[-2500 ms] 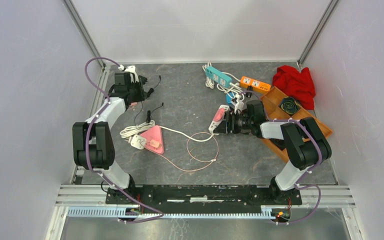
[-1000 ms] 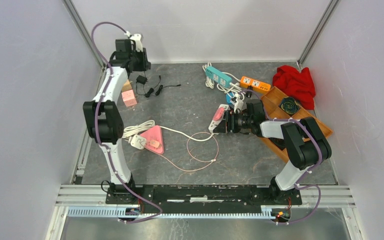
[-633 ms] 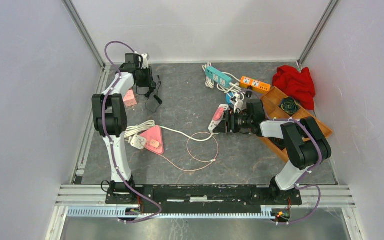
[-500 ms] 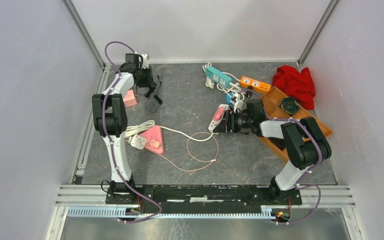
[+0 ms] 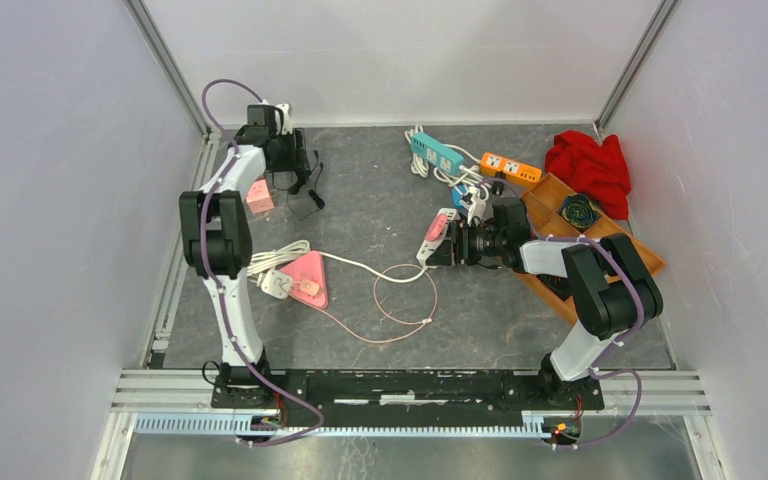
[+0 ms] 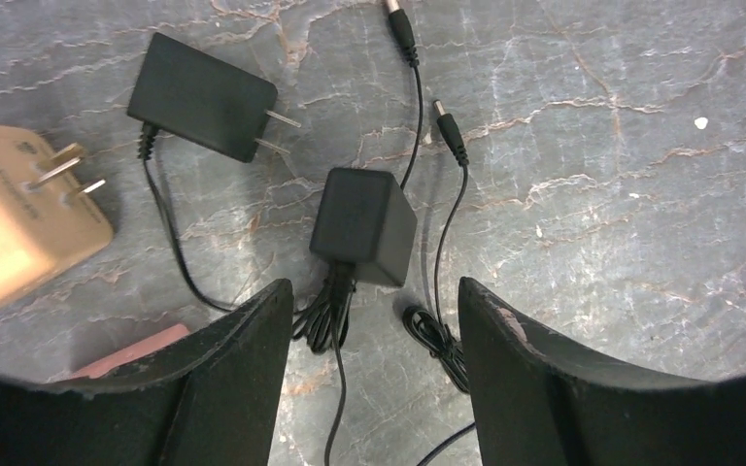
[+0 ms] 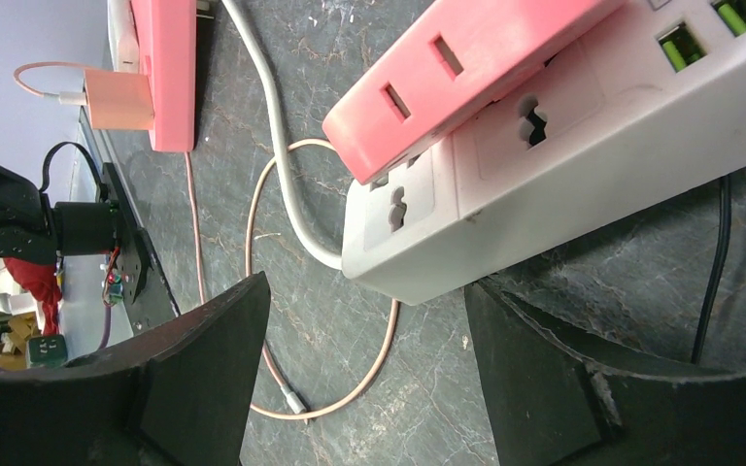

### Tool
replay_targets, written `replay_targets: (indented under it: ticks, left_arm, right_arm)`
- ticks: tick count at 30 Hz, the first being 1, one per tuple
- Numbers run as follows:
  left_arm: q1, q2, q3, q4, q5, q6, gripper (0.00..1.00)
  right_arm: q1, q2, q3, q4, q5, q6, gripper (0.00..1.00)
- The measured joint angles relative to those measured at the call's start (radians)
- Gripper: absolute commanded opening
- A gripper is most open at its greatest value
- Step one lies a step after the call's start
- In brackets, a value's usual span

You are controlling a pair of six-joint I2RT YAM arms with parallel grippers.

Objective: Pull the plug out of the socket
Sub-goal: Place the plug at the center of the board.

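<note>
Where left hand (image 6: 374, 291) gapes, black plug (image 6: 364, 225), cord-end nearest

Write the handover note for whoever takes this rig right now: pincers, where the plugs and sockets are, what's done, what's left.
Left pincer: open, holding nothing, over the far left corner; a black adapter lies on the table just ahead of it.
Right pincer: open, at the end of the white power strip, with a pink strip lying on top.
Done: that adapter, a second adapter and a beige plug lie loose, in no socket.
Left: a small charger sits plugged into the pink triangular socket.
</note>
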Motion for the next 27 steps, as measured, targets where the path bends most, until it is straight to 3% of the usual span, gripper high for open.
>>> replay_targets:
  ticks: [14, 21, 27]
  left_arm:
    - [0.000, -0.497, -0.364, 0.301, 0.045, -0.046, 0.77]
    - [-0.024, -0.583, -0.517, 0.450, 0.193, -0.178, 0.79]
    - [-0.147, -0.579, -0.551, 0.458, 0.259, -0.224, 0.80]
  right_arm:
    - [0.000, 0.000, 0.000, -0.008, 0.001, -0.003, 0.80]
    - [0.000, 0.007, 0.004, -0.020, 0.005, -0.014, 0.80]
    - [-0.001, 0.021, 0.028, -0.060, 0.005, -0.044, 0.81]
